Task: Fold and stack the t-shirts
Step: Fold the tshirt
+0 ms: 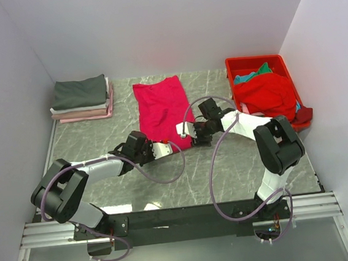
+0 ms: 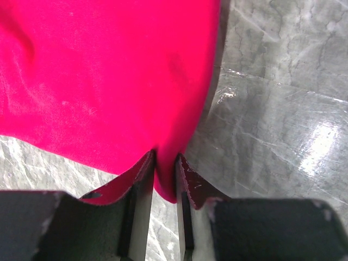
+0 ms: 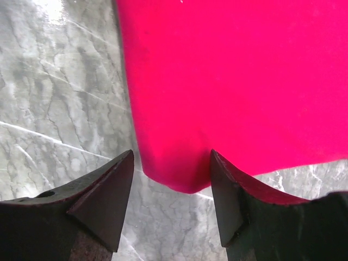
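A crimson-pink t-shirt [image 1: 161, 107] lies in a long folded strip in the middle of the table. Its near end reaches both grippers. In the left wrist view my left gripper [image 2: 166, 163] is still slightly open around a near corner of this t-shirt [image 2: 109, 76], with cloth between the narrow jaws. My right gripper [image 3: 171, 163] stands open, and another near corner of the t-shirt [image 3: 228, 81] lies between its spread fingertips [image 3: 111, 185]. From above, the left gripper [image 1: 175, 147] and right gripper [image 1: 191, 138] sit close together at the shirt's near edge.
A stack of folded t-shirts [image 1: 81, 99], dark grey on top, sits at the back left. A red plastic bin [image 1: 285, 70] at the back right holds a red t-shirt [image 1: 268, 97] and a teal-green one [image 1: 256, 73]. White walls enclose the marbled table [image 1: 101, 137].
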